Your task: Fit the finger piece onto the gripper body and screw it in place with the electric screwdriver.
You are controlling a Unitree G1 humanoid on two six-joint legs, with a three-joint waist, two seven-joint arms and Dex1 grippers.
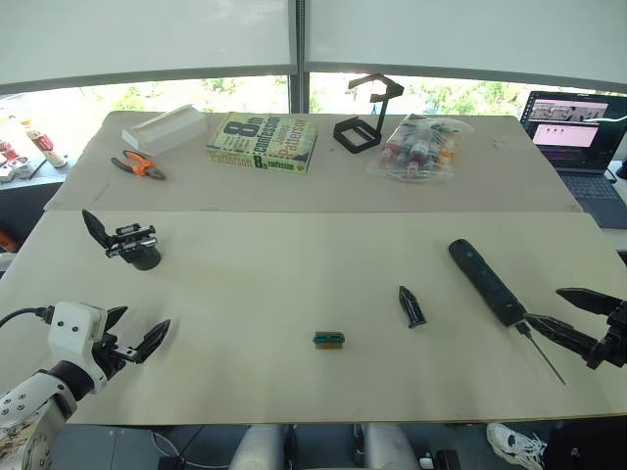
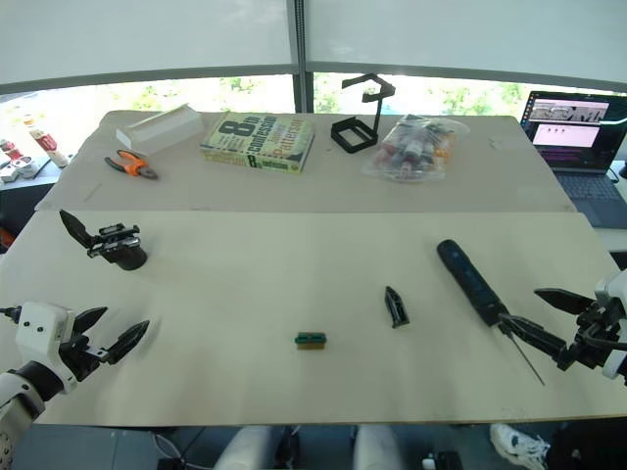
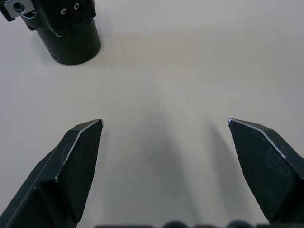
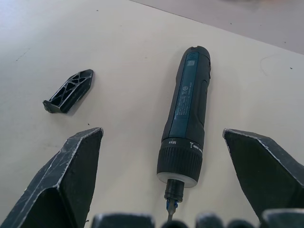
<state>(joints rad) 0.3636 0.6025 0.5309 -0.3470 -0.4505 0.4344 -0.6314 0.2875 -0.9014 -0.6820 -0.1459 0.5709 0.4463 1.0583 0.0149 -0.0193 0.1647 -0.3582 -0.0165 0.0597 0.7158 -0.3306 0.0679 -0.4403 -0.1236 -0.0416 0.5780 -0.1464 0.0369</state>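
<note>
Pale surface (image 1: 294,294) carries all task parts. Electric screwdriver (image 1: 485,281) lies flat at right, bit toward near edge. Right gripper (image 1: 576,315) spread wide, fingers either side of bit end, grasping nothing. Left gripper (image 1: 135,333) released, empty, near left edge. Gripper body (image 1: 130,244) sits far left, beyond left gripper. Finger piece (image 1: 412,306) lies near centre, left of screwdriver. Small green-and-brown block (image 1: 328,340) nearer front edge.

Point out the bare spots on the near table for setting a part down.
Widest bare stretch: between the gripper body and the finger piece, behind the small green block. Crowded at the right, where the electric screwdriver lies by the right gripper.
</note>
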